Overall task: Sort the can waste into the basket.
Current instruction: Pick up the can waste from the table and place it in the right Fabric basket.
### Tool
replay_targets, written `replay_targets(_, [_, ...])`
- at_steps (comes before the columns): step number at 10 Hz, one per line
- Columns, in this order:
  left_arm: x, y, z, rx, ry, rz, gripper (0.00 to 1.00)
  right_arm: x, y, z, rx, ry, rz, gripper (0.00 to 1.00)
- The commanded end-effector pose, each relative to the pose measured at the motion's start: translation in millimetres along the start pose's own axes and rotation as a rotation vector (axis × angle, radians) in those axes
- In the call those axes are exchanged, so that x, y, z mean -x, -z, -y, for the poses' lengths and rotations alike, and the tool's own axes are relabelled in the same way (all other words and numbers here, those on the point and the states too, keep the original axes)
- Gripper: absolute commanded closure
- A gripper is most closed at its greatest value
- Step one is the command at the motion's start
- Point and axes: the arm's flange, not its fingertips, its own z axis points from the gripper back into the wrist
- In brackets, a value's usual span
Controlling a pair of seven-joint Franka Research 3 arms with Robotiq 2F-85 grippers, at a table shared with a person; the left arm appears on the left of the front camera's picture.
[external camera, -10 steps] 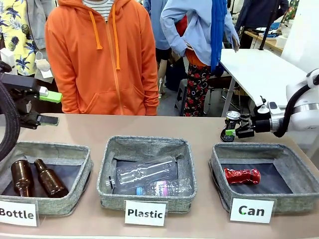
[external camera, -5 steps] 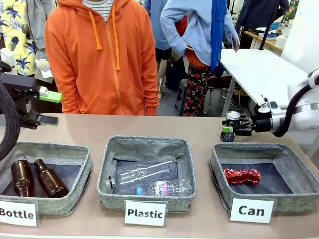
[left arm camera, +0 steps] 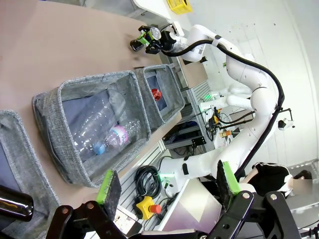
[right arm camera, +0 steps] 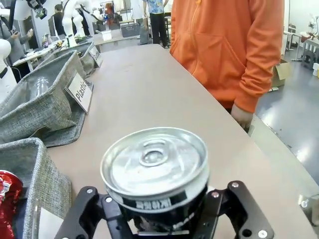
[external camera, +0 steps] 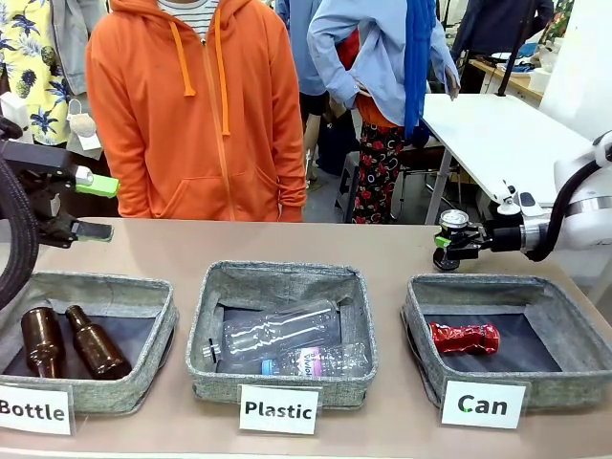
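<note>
Right hand [external camera: 448, 251] pinching black can [right arm camera: 155, 174] at its sides; likely light, thin-walled, slippery. Left hand [left arm camera: 167, 186] spread.

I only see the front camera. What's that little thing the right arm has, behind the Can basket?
Observer: A black can with a silver top. The right gripper has its jaws shut on the can's sides.
Operator: Is anybody's hand near it?
Observer: The hand of the person in the orange sleeve hangs at the table edge, apart from the can.
</note>
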Motion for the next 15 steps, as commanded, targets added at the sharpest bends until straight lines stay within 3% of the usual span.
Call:
replay_targets(1, [3.7, -1.9, 2.5, 0.017, -0.009, 0.002, 0.0, -37.6, -9.7, -11.2, -0.027, -0.009, -0.074, 1.0])
replay_targets(3, [3.7, -1.9, 2.5, 0.017, -0.009, 0.002, 0.0, -94.6, -20.6, -40.2, -0.081, 0.031, -0.168, 1.0])
replay_targets(5, [3.7, -1.9, 2.5, 0.017, -0.009, 0.002, 0.0, -153.4, -30.5, -83.6, -0.042, 0.193, -0.344, 1.0])
replay_targets(7, [3.7, -1.9, 2.5, 0.017, -0.009, 0.002, 0.0, -181.1, -29.5, -129.5, -0.053, 0.231, -0.555, 1.0])
replay_targets(10, [3.7, -1.9, 2.5, 0.017, -0.009, 0.002, 0.0, -184.1, -18.5, -188.3, -0.11, 0.254, -0.83, 1.0])
replay_targets(13, [3.7, -1.9, 2.5, 0.017, -0.009, 0.002, 0.0, -168.0, -22.9, -205.0, -0.15, 0.234, -0.954, 1.0])
replay_targets(15, [3.7, -1.9, 2.5, 0.017, -0.009, 0.002, 0.0, -163.8, -27.7, -208.5, -0.18, 0.23, -0.976, 1.0])
